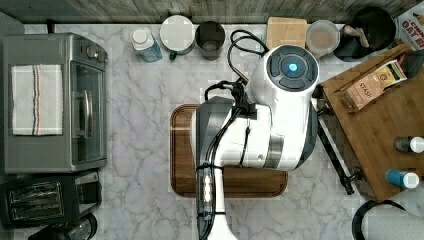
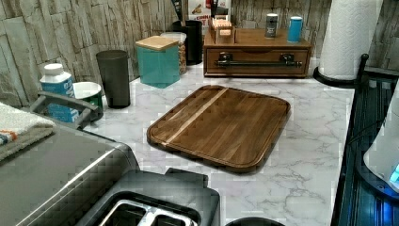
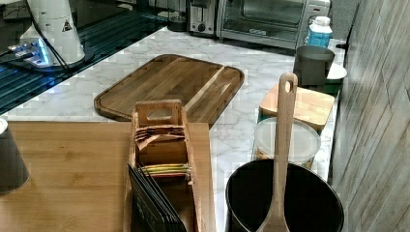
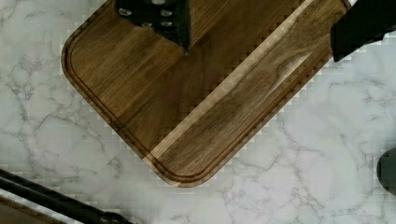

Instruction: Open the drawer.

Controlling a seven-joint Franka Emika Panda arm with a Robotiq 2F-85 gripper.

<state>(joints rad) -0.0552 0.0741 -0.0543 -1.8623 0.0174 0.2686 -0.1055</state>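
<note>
Near the wrist view's upper edge, pincer (image 4: 261,28) spread wide, grasping nothing, above the cutting board (image 4: 196,88) on the marble desk (image 2: 306,141); farther back, upper centre of the left view, drawer (image 2: 257,62) shut, black bar handle (image 2: 259,62) across its front.

The white robot arm (image 1: 265,115) covers the middle of the marble desk (image 1: 140,125), hanging over a dark cutting board (image 1: 182,150). At nine o'clock stands a grey toaster oven (image 1: 55,100) with a folded towel (image 1: 36,100). At three o'clock sits the bamboo box, its drawer (image 1: 345,150) with the black bar handle (image 1: 334,155) facing the arm.
</note>
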